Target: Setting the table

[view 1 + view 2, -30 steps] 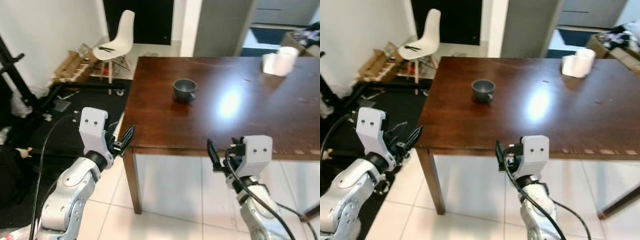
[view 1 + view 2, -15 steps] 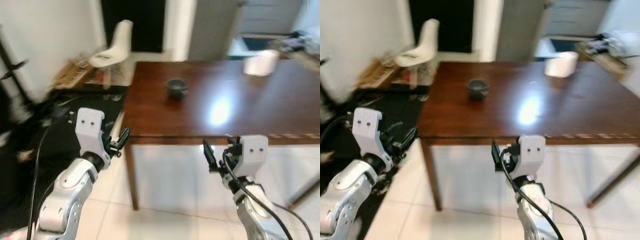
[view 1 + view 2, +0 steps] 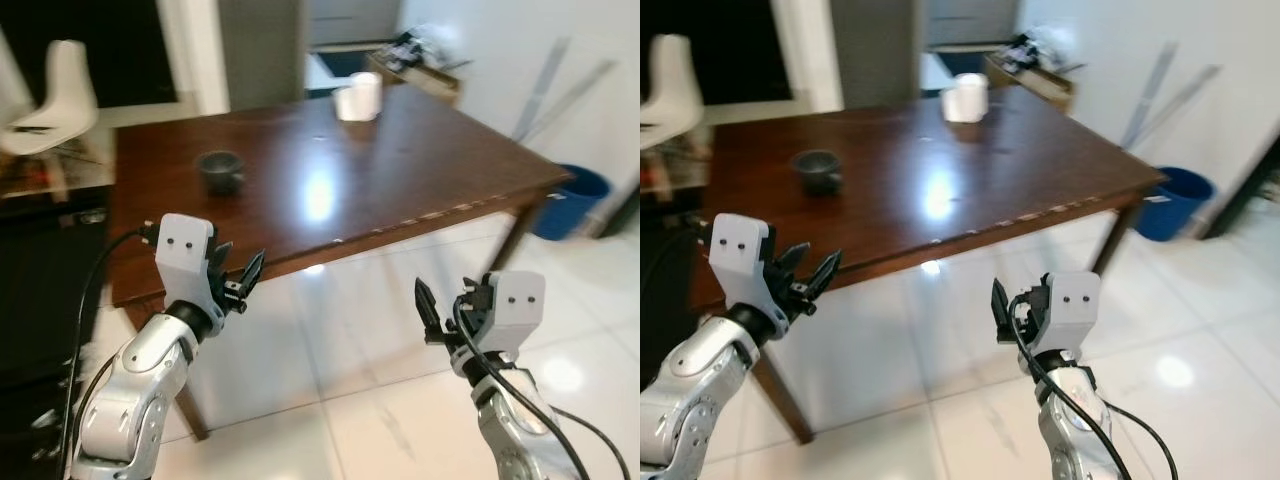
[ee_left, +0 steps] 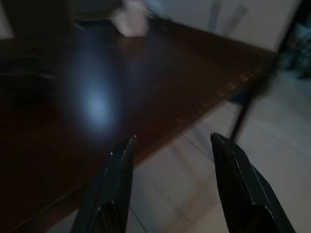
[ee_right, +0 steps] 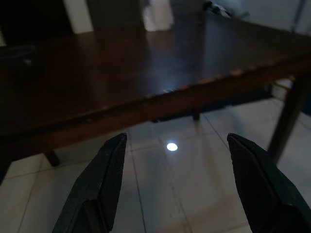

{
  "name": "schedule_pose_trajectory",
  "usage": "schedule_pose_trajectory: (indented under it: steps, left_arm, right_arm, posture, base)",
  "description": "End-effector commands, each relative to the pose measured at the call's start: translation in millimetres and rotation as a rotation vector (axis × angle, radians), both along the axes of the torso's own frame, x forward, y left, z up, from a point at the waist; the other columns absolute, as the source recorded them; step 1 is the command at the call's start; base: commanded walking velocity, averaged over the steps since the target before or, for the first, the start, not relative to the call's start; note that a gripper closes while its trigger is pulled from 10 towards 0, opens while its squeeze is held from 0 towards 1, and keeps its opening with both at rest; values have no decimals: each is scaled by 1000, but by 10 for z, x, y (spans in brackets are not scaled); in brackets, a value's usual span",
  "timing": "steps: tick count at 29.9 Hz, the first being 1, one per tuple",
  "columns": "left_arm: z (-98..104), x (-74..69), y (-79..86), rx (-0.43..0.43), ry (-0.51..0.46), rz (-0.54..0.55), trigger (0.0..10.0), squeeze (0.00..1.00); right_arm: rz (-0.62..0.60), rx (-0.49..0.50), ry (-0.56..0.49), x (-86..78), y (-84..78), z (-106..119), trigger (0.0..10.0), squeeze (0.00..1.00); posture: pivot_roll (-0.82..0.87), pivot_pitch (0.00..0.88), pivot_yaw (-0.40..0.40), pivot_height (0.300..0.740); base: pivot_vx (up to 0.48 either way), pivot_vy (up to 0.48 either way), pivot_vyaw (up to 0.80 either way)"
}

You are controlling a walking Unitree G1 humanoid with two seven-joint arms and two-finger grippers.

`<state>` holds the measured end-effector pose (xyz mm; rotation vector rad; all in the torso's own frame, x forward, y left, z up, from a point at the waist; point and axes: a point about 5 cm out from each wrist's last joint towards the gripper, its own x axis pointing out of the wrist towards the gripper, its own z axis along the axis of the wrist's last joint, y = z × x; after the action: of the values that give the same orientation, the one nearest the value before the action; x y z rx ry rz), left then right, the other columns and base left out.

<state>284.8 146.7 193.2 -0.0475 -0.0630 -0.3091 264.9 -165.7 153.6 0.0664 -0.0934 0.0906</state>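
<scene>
Two grippers held low before the table (image 3: 400, 150), both w/ fingers apart, empty: left gripper (image 3: 243, 283) by the near edge, right gripper (image 3: 425, 305) over floor tiles. Dark cup (image 3: 219, 171) upright on the table's left part, blurred; white roll (image 3: 357, 98) at far edge, hazy.

I see a dark wooden table (image 3: 400, 160) with a glossy top on a white tiled floor (image 3: 380, 400). On it: a dark cup (image 3: 220, 172) near the left end, and a white object (image 3: 358, 100), too blurred to identify, at the far edge.
</scene>
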Motion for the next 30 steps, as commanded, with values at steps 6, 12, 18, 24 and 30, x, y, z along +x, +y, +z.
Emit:
schedule_pose_trajectory:
  steps: [6,12,18,24,30]
  left_arm:
    - [-36,2,5,3,14,5,10000,0]
    - [-35,4,3,1,13,4,10000,0]
    - [-31,11,-2,0,10,4,10000,0]
    - [-27,15,-16,-4,8,2,10000,0]
    - [-27,18,-19,-5,6,4,10000,0]
  right_arm:
    - [7,2,17,1,14,-25,10000,0]
    - [8,2,17,3,16,-24,10000,0]
    - [10,2,18,6,20,-24,10000,0]
    - [12,0,17,10,24,-21,10000,0]
    - [14,-1,16,12,27,-18,10000,0]
  posture:
    - [-107,0,79,740]
    - [-107,0,79,740]
    - [-106,0,78,740]
    - [-106,0,78,740]
    - [-105,0,76,740]
  base:
    - [0,0,-800]
    - [0,0,-800]
    - [0,0,-800]
    - [0,0,-800]
    - [0,0,-800]
